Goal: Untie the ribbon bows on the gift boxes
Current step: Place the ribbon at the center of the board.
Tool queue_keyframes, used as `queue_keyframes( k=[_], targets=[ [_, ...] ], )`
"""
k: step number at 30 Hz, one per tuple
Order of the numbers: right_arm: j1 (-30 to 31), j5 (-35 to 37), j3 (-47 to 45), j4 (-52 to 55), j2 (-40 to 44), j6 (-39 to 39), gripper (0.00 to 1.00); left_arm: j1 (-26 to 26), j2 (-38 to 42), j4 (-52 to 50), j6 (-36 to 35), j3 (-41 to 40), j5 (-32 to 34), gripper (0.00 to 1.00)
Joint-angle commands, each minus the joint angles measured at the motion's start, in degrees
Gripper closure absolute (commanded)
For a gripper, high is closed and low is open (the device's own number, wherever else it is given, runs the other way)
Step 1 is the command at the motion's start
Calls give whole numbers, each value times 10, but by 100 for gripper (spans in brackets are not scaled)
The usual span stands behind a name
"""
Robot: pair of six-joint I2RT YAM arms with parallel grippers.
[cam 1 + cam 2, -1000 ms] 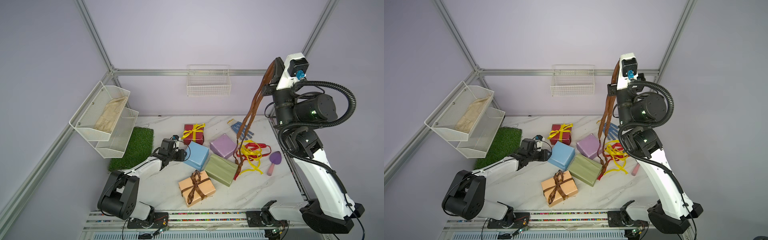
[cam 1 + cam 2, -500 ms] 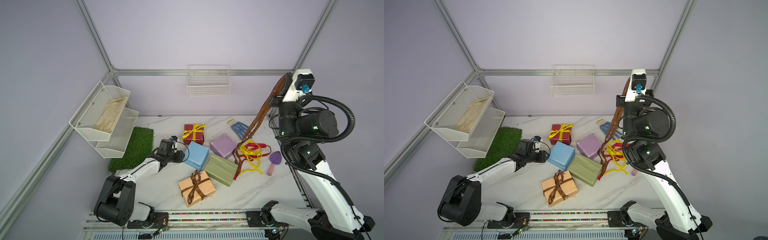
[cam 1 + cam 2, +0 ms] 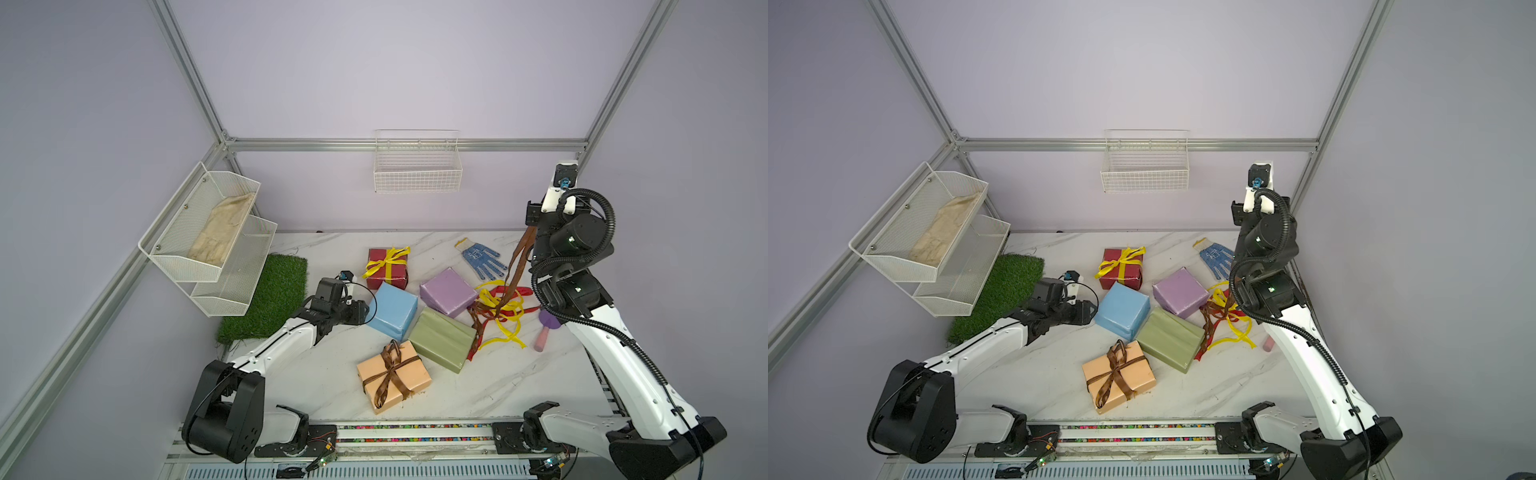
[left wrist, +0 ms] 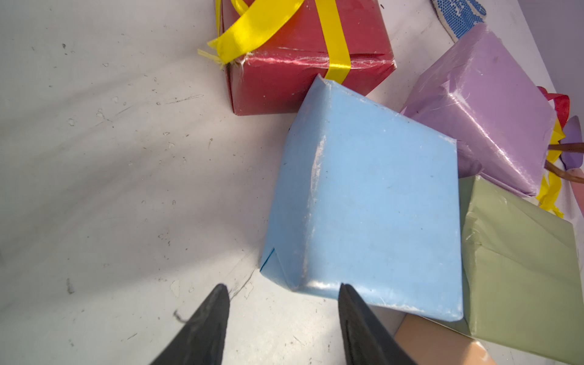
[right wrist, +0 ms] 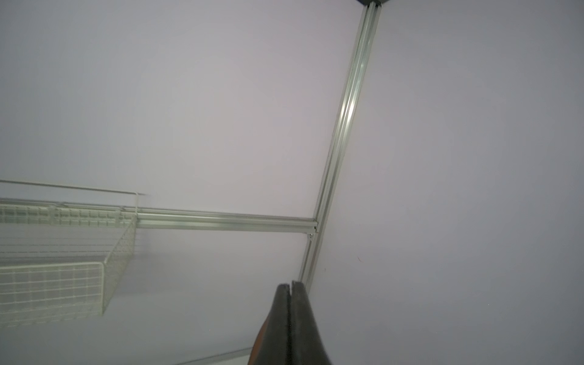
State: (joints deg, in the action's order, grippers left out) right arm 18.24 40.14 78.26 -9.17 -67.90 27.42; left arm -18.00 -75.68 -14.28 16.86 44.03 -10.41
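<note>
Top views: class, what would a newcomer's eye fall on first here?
The right end effector, raised high on the right, dangles a brown ribbon down into a heap of loose ribbons. In the middle sit five coloured boxes; only the red box and the peach box are tied up.

The right arm (image 3: 571, 239) has swung down toward the back corner. Its pinched right fingers (image 5: 281, 316) have lowered the long brown satin ribbon (image 3: 516, 268), and more of it now pools on the white marble surface (image 3: 332, 374). The left fingers (image 4: 205, 322) have spread wider and drawn back very slightly from the light blue paper-wrapped box (image 3: 392, 309).
</note>
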Motion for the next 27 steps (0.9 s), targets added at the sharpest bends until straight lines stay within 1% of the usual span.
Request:
queue_keyframes(
  k=[1, 5, 9, 14, 18, 21, 27],
  targets=[
    [-29, 2, -13, 2, 12, -61, 100, 4, 20, -2, -11, 29, 6, 42],
    [-69, -32, -40, 54, -10, -136, 100, 4, 18, -3, -5, 32, -4, 42],
    [-105, -76, -72, 116, -55, -217, 100, 4, 11, -12, -3, 36, -8, 41],
    [-137, -165, -99, 178, -130, -306, 100, 4, 15, -26, -4, 36, -6, 40],
    [-148, -225, -92, 225, -202, -337, 100, 4, 18, -34, -3, 38, -8, 39],
    [-148, -243, -84, 256, -241, -352, 100, 4, 19, -40, 2, 40, -17, 39],
    [-160, -282, -75, 293, -288, -372, 100, 3, 23, -65, 9, 40, -28, 35]
  ],
)
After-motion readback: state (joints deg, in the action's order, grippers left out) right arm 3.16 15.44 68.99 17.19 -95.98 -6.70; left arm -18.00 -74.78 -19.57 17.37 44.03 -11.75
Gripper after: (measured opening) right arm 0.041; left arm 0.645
